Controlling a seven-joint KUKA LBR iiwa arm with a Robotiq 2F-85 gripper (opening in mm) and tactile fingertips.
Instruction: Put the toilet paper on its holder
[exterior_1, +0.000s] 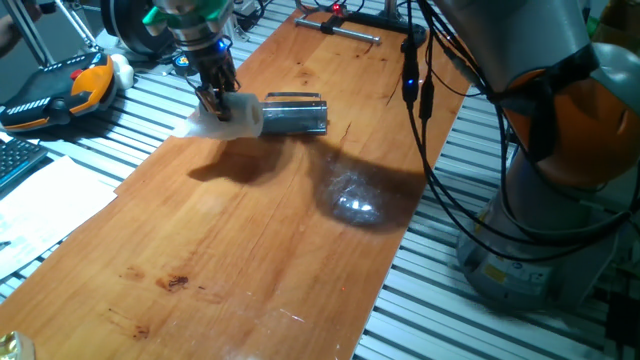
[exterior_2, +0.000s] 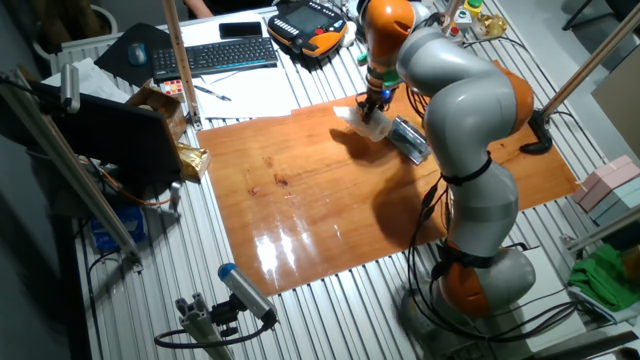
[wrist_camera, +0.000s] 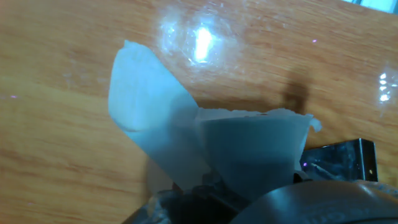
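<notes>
At the far end of the wooden desk (exterior_1: 250, 250), the toilet paper (exterior_1: 238, 116) is gripped by the end effector (exterior_1: 214, 101), whose fingers are closed on the roll's upper edge. The roll is seen side-on, in line with the holder (exterior_1: 295, 112), a shiny grey metal bracket lying flat on the desk; whether the roll is on the bar cannot be told. A loose sheet (wrist_camera: 149, 118) trails from the roll on the side away from the holder. A keyboard (exterior_2: 215, 55) is seen beyond the holder, off the desk.
</notes>
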